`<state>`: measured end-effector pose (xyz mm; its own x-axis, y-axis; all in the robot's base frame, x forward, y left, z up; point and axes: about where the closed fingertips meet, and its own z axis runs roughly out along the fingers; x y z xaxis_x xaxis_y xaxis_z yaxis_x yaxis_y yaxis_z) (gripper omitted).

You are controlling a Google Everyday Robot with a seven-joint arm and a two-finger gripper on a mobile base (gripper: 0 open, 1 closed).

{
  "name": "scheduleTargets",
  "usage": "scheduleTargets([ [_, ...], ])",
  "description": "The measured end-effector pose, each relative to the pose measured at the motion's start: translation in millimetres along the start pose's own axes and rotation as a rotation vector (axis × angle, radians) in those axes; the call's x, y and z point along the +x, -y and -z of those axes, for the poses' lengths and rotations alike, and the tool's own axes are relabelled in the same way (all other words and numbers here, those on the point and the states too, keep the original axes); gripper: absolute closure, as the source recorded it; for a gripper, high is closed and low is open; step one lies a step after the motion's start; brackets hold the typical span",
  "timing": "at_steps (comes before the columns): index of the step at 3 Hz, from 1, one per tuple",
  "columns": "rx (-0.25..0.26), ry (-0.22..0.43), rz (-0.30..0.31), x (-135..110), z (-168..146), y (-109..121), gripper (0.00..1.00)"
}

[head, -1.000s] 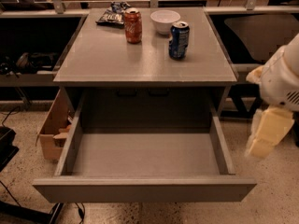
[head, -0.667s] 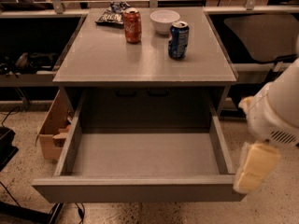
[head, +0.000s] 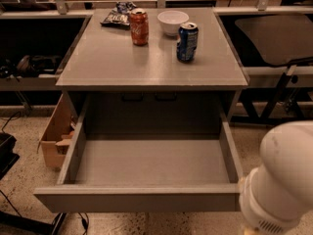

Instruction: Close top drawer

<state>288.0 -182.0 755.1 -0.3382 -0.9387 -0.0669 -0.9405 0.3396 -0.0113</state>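
In front of the cabinet (head: 146, 62), your drawer (head: 142, 199) stands pulled fully out, its plain front toward you. None of the closing is done yet; the whole push is left. The arm (head: 286, 180), a smooth white rounded shell, sits by the drawer's right front corner. The gripper lies below the lower edge, so you cannot tell whether it is released or clenched. Drawer and cabinet are matte grey, flat, square-edged. On top stand a red can (head: 139, 27), a blue can (head: 187, 42), a white bowl (head: 172, 21) and a crinkled bag (head: 116, 14).
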Motion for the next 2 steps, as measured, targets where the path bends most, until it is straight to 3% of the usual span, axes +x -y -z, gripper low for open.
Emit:
scheduleTargets([
  [1,-0.072,-0.023,-0.01,16,-58,-42,0.37],
  [2,-0.084,0.011,0.003,17,-99,-57,0.6],
])
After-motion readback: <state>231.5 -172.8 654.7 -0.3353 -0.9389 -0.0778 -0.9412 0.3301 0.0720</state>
